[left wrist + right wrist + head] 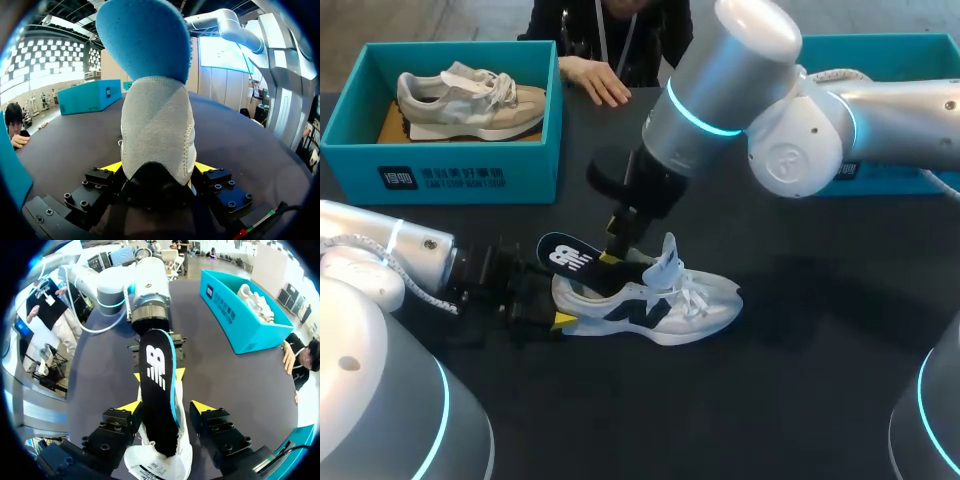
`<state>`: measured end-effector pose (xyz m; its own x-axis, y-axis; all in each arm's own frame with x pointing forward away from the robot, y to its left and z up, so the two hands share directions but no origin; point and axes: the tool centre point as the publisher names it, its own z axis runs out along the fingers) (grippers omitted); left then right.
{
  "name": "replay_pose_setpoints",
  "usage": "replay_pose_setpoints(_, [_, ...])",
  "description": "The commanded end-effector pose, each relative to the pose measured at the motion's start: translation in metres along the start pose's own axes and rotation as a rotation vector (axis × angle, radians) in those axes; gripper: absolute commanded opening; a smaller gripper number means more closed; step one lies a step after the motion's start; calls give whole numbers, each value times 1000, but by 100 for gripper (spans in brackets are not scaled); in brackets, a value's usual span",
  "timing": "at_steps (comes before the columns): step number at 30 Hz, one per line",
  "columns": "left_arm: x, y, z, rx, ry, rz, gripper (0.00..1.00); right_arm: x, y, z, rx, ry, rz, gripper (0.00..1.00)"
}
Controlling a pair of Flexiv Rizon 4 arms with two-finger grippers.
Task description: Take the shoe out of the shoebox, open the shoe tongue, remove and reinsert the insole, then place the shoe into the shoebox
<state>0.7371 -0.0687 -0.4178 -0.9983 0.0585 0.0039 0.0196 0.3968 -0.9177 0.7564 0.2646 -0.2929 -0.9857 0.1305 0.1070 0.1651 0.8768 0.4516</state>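
Left gripper point(158, 167): jaws clenched on the heel of the white sneaker point(695, 310). The sneaker lies on the black worktop point(820, 390), outside the teal shoebox point(470, 175). Right gripper point(165, 406) straddles the insole point(157, 390), which sticks half out over the heel. Its jaws are opening, not gripping.

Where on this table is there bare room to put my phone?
The black tabletop is bare between the white trainer and the robot, and beyond the toe. It is crowded at the heel, where the left gripper, the right gripper and the dark insole meet, near the teal shoebox.
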Motion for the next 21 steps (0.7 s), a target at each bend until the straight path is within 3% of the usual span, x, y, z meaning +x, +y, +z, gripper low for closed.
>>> replay_pose_setpoints(1, [1, 3, 2, -1, -3, 1, 0, -11, -6, -1, -33, 99, -29, 74])
replay_pose_setpoints(4, [1, 3, 2, -1, -3, 1, 0, -13, -6, -4, -50, 146, -44, 77])
replay_pose_setpoints(12, [1, 3, 2, -1, -3, 1, 0, -13, -10, 4, -35, 269, -57, 65])
replay_pose_setpoints(21, [1, 3, 2, -1, -3, 1, 0, -12, -8, 19, -27, 321, -58, 56])
